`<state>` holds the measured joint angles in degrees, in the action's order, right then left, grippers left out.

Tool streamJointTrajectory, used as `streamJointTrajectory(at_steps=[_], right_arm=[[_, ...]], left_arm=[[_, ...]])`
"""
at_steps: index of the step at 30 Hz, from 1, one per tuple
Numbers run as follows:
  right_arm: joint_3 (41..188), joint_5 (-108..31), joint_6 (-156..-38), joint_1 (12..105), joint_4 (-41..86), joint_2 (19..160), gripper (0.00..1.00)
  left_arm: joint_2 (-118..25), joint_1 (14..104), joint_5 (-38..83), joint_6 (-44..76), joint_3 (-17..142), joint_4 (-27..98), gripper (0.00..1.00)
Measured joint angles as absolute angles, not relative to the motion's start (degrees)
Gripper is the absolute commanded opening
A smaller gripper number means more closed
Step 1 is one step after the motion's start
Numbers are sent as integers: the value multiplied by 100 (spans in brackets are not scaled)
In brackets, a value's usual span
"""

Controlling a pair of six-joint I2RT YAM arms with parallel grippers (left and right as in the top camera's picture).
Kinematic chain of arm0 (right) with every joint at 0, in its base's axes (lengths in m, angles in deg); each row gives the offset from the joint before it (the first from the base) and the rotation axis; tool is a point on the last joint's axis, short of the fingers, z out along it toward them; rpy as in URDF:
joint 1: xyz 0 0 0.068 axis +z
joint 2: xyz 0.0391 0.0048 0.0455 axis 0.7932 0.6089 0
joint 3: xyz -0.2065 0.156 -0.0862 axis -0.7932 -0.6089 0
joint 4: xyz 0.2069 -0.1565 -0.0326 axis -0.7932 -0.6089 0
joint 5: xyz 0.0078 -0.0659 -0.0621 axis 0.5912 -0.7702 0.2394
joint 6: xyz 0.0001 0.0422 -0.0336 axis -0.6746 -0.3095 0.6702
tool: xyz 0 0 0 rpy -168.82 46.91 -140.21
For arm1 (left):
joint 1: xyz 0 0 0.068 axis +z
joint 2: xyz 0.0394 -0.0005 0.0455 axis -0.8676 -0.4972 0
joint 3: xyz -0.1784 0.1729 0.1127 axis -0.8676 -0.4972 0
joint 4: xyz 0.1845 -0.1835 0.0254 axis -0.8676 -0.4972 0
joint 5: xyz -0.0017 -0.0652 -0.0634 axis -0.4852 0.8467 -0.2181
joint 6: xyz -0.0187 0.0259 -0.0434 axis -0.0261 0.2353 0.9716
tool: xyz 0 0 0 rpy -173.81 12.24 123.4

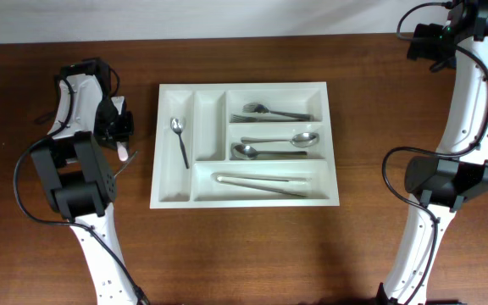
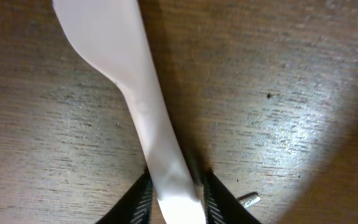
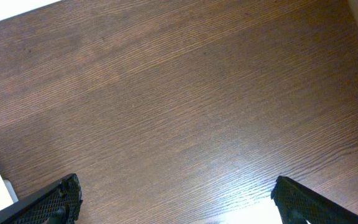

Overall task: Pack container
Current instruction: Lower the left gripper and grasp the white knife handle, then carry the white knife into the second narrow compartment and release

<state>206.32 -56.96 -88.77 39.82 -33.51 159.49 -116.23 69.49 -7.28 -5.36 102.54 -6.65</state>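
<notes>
Left of the large white rectangular plastic cutlery tray (image 1: 244,85), the left gripper (image 2: 176,186) has its fingers (image 2: 143,194) pinched on the handle end of a flat white plastic spatula (image 2: 114,56). The spatula looks light, stiff and slick, so it is apt to swivel in so narrow a hold. The tray, in the middle of the dark wooden counter (image 1: 244,254), holds a small metal spoon (image 1: 179,140) in its leftmost slot, nothing in the next, then metal forks (image 1: 274,111), two larger spoons (image 1: 278,144) and two metal knives (image 1: 261,184). Far right of it, the right gripper (image 3: 176,183) has its fingers wide apart and empty.

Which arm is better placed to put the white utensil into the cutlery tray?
Left. The left fingers grip the white utensil right beside the tray. The right fingers stand open and empty over the table, off beyond the tray's far side.
</notes>
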Motion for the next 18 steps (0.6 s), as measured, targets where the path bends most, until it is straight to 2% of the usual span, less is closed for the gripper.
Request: streamJointTrajectory(at_steps=[5,18], right_arm=[[20632,-5696,-8880,3982,-3351,15949,99],[20632,-5696,-8880,3985,-3351,15949,99]], left_arm=[[-11623,6949,-728,-515,10254,-597,3],[-11730,6949,-731,-504,10628,-479,2]])
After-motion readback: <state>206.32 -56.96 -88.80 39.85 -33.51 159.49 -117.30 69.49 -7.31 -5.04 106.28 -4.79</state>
